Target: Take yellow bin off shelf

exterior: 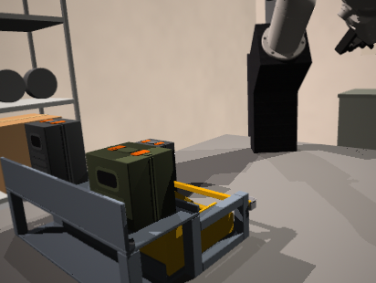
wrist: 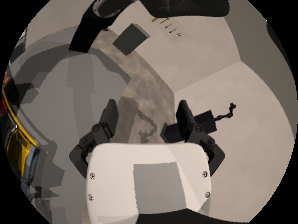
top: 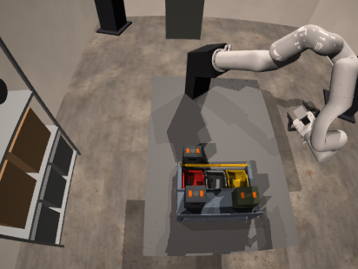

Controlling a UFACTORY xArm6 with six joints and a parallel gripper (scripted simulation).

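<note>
Fingers of gripper (top: 304,121) (exterior: 350,42) (wrist: 147,117) spread wide, with nothing between; well apart from fingers, on shelf (top: 213,216) (exterior: 64,192) (wrist: 30,172), the yellow open bin (top: 237,179) (exterior: 218,232) (wrist: 16,152), beside grey bin (top: 215,180)

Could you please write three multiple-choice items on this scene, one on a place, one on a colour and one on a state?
1. Where is the yellow bin?
A) in the row on the shelf
B) on the floor
C) inside a cardboard box

2. What colour is the bin at the opposite end of the row from the yellow one?
A) blue
B) red
C) white

3. How is the pincer?
A) shut on a bin
B) shut and empty
C) open and empty

Key:
1. A: the yellow bin sits in the shelf.
2. B: the red bin is at the other end, with a grey bin between.
3. C: the pincer's fingers stand wide apart with nothing between them.
</note>
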